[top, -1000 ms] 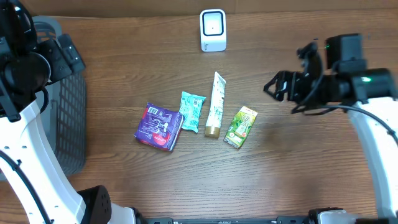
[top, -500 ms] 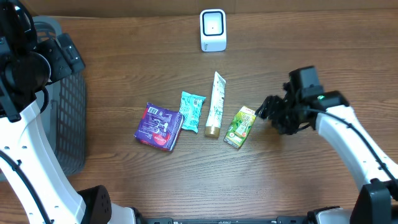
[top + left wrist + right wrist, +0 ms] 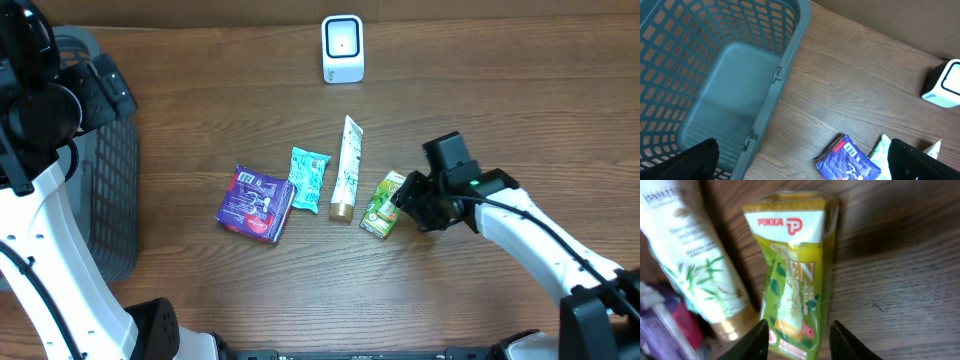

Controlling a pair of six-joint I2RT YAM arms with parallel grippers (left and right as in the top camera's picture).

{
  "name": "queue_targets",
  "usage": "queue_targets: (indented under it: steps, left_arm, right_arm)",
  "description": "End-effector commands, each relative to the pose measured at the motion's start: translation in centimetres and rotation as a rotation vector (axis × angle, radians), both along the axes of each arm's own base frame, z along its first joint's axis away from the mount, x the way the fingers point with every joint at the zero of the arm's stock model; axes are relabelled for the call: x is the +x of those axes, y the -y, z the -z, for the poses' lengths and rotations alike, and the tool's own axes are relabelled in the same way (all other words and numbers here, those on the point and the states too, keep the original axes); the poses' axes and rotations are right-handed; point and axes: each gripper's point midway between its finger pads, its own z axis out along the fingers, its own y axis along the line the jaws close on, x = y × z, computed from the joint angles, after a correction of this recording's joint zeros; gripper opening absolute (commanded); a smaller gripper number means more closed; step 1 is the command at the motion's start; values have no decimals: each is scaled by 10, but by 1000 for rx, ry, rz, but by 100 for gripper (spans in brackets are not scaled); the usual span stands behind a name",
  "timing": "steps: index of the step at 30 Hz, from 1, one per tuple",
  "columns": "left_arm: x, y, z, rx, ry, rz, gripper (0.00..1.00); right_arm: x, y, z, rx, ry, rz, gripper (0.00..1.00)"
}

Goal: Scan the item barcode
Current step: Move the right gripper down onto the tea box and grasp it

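The grey basket (image 3: 785, 55) sits below my left gripper (image 3: 805, 162), whose jaws are spread wide and hold nothing. The white tube (image 3: 695, 265) lies just beside my right gripper (image 3: 799, 340). That hand's jaws stand partly apart, astride one end of the green carton (image 3: 795, 275); I see no firm clamp. The scanner (image 3: 342, 48) stands well beyond it.

- The white right arm (image 3: 530, 235) comes in from the lower right and stretches low and leftward, with its elbow clearly bent.
- The black right end effector (image 3: 403, 197) points down and to the left. In the wrist view, its dark fingertips (image 3: 761, 339) stand partly parted.
- The white left arm (image 3: 45, 230) rises along the left edge and folds high.
- The black left end effector (image 3: 807, 161) hangs aloft, with its fingers (image 3: 692, 161) spread to their widest.
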Motion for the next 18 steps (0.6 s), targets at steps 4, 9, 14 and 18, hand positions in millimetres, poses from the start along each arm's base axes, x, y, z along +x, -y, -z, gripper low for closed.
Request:
queue_targets:
  steps: [4,9,14,18]
  left_arm:
    - [0,-1,1,9,-5,4,100]
    - [0,-1,1,9,-6,4,100]
    - [0,-1,1,9,-6,4,100]
    - [0,-1,1,9,-6,4,100]
  right_arm:
    - [8,0,11,-46,16,61,4]
    - [15,-3,2,-40,36,54,4]
    - [25,-3,-6,-56,81,41,4]
    - [38,6,-7,-109,139,74,4]
